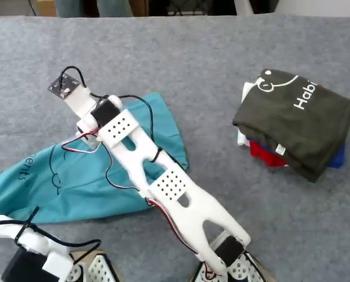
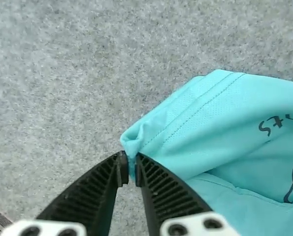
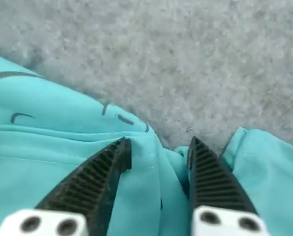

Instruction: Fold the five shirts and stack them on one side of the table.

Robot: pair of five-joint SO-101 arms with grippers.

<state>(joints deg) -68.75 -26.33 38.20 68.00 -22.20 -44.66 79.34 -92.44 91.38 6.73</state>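
1. Grey carpeted table (image 1: 222, 64), with a stack (image 1: 295, 126) of folded shirts, dark one on top, as landmark.
2. One teal shirt (image 1: 75, 182), unfolded and rumpled, well apart from the stack; its long axis runs from its far corner toward the stack.
3. At the corner farthest from the stack, left gripper (image 2: 129, 172): jaws closed, pinching the hem.
4. Nearer the stack, right gripper (image 3: 158, 152): jaws apart, holding nothing, straddling a cloth ridge at mid-shirt.
5. Judgement: cloth lies directly between the right jaws; closing there would likely give the second hold needed to fold.
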